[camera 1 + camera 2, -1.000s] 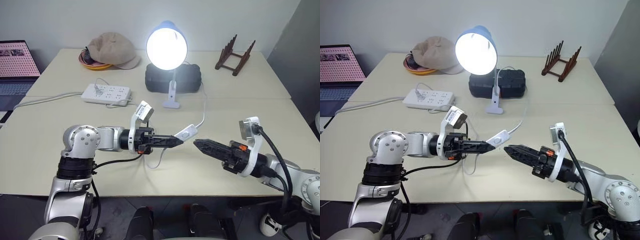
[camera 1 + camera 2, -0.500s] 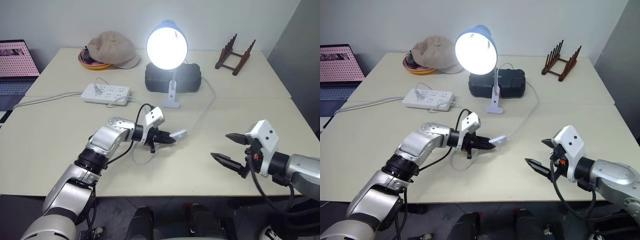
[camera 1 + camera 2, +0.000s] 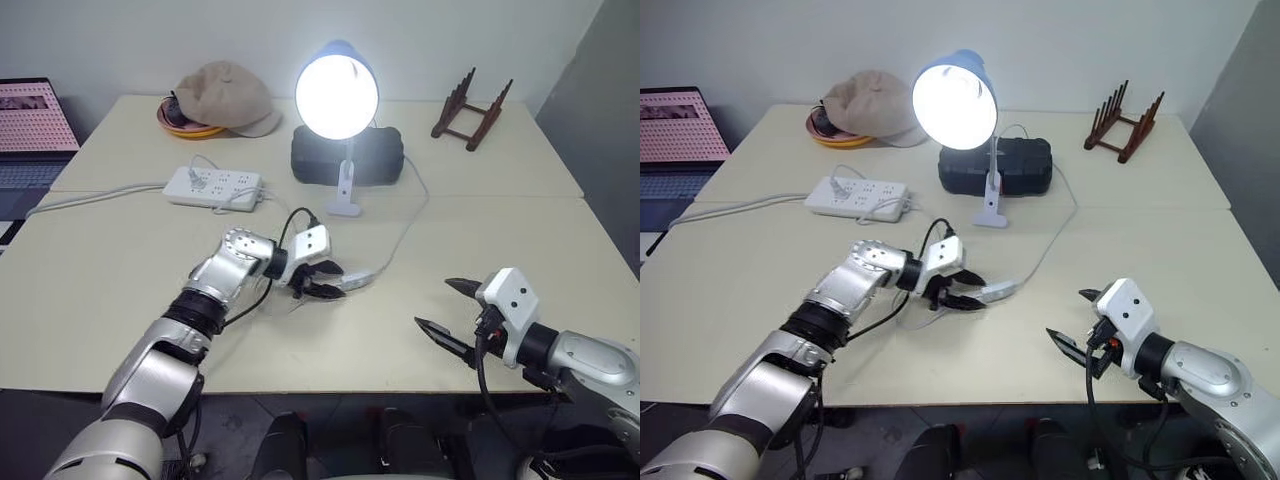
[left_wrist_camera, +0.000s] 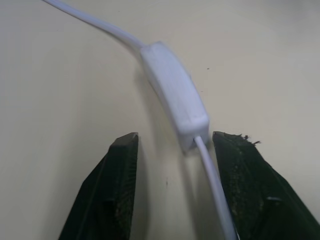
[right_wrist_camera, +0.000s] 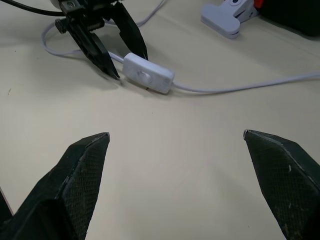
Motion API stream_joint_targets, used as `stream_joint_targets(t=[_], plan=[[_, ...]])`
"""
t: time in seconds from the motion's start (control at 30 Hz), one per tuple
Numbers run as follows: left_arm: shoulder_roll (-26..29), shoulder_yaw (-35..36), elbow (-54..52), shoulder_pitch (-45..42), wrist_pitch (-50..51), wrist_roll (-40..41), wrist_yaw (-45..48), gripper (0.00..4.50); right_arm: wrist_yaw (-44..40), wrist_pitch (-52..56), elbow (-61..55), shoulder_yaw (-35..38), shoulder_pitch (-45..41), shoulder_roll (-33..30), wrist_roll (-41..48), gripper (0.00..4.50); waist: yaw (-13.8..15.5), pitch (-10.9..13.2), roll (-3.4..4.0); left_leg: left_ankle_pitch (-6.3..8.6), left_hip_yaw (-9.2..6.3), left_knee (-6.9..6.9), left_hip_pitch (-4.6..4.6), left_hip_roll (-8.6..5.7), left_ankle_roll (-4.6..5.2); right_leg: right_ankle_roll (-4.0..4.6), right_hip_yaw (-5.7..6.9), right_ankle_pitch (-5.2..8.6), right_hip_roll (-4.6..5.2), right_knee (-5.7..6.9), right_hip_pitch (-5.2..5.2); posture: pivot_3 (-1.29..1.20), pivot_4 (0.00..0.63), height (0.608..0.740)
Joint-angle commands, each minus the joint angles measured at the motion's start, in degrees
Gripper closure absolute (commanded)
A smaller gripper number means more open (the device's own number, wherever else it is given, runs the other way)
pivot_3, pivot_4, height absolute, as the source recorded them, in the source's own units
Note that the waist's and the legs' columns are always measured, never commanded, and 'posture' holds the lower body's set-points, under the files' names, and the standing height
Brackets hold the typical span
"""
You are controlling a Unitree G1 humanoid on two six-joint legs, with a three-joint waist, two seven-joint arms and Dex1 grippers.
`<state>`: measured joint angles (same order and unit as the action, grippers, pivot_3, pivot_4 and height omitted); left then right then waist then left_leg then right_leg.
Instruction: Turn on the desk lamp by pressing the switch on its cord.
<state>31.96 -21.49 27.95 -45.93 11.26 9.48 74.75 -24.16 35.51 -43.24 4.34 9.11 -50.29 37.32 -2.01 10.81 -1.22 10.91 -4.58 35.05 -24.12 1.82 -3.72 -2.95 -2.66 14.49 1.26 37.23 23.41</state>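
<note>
The desk lamp [image 3: 336, 95] stands at the back of the table with its bulb lit. Its thin white cord [image 3: 405, 225] curves forward to the switch [image 3: 357, 282], which lies flat on the table. My left gripper [image 3: 336, 281] is open, its fingertips low on the table just left of the switch. In the left wrist view the cord [image 4: 212, 185] runs between the two fingers [image 4: 112, 190], and the switch [image 4: 174, 95] sits just past their tips. My right gripper [image 3: 447, 305] is open wide near the front right, apart from the switch [image 5: 148, 77].
A white power strip [image 3: 213, 186] lies at the back left, with a beige hat [image 3: 222, 97] behind it. A black case [image 3: 348, 155] sits behind the lamp's base [image 5: 225, 20]. A wooden rack [image 3: 470, 110] stands at the back right and a laptop [image 3: 35, 130] at the far left.
My left gripper, earlier shut on the raised switch, has sunk to the table and opened; the switch now lies free. My right gripper has rolled, opened wide and drawn back.
</note>
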Motion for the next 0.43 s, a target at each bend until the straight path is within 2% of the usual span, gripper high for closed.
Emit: stream_joint_targets(t=[0.03,0.17,0.3,0.43], plan=[[6.27,6.18,-5.09,0.74,1.78,2.47,3.2,1.03,-7.12,-1.22,1.17,2.91,-0.06,-1.36,1.05,0.0,-0.01,0.0,0.0,0.0,0.0,-0.02,0.01,0.01,0.0,-0.02,0.01,-0.01,-0.01,0.02,0.0,0.0,0.15,0.74],[13.94,11.46,-8.35,3.08,5.56,4.64,5.51,0.12,-15.09,-1.7,5.16,4.8,-0.19,-3.84,1.25,0.0,-0.06,0.0,0.0,0.0,0.0,-0.07,0.08,0.04,0.0,-0.04,0.02,-0.02,-0.02,0.05,0.0,0.0,0.15,0.74],[16.95,14.93,-11.99,6.64,6.14,4.86,3.64,0.05,-18.89,-3.81,9.77,5.39,-1.56,-4.31,-1.11,0.0,0.4,0.0,0.0,0.0,0.0,-0.05,0.13,0.03,0.0,0.04,0.04,0.03,-0.01,0.04,-0.1,0.0,0.15,0.74],[16.94,17.28,-14.89,9.42,8.36,5.62,1.19,0.05,-20.87,-5.13,14.48,4.65,-4.43,-3.42,-2.79,0.0,0.52,0.0,-0.01,0.0,0.01,0.04,0.17,0.02,0.0,0.05,0.03,0.03,0.03,0.03,-0.19,0.0,0.15,0.74]])
